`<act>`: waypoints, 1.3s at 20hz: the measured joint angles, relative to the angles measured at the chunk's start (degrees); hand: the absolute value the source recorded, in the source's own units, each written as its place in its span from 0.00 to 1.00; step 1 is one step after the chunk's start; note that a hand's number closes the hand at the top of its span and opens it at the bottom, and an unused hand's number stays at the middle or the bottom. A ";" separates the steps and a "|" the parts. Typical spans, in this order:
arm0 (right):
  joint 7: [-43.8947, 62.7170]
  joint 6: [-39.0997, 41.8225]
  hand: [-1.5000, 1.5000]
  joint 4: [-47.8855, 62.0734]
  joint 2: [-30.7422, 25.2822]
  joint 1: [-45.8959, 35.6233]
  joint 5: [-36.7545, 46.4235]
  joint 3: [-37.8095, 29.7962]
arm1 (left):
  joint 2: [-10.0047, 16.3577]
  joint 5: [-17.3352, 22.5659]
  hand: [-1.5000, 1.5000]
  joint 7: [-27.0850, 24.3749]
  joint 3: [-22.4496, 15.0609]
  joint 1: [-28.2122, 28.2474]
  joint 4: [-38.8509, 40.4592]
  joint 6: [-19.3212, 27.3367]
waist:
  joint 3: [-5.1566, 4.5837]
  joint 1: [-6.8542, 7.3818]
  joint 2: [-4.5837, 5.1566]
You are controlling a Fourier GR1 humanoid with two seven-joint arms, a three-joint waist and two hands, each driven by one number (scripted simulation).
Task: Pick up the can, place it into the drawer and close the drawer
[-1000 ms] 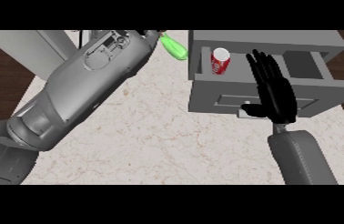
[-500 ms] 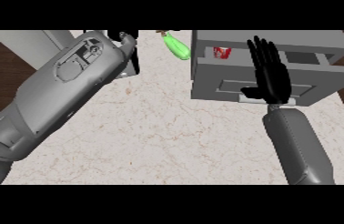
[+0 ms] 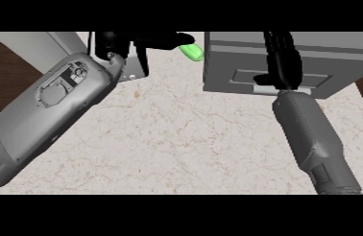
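Up top, my left hand is cut off, grip unclear, half hiding a green thing; right hand lies flat-fingered on the drawer front.

We take this for a kitchen: a pale, marble-veined surface spreads out below and to the left of a grey drawer unit standing on it. Far left of that unit, past the surface's edge, lies dark brown floor.

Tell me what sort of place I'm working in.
Probably a kitchen: a pale marbled countertop, a grey drawer unit standing on it, and the right hand flat against its front.
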 measured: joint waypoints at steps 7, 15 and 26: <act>0.92 -5.13 0.00 10.06 0.32 -6.56 0.31 -2.20 | 2.56 -1.42 0.00 0.86 0.19 4.82 -6.28 0.05 | 0.40 0.16 0.21; 0.63 -3.83 0.00 17.68 -1.81 -13.65 0.66 -3.57 | 4.28 -2.51 0.00 0.01 0.71 10.07 -10.99 -0.59 | 0.45 0.63 0.95; -6.72 -1.09 0.00 21.07 -1.99 -17.51 -3.98 -8.36 | 4.71 -3.57 0.00 -0.98 1.66 13.63 -13.59 -1.03 | 0.76 0.14 1.68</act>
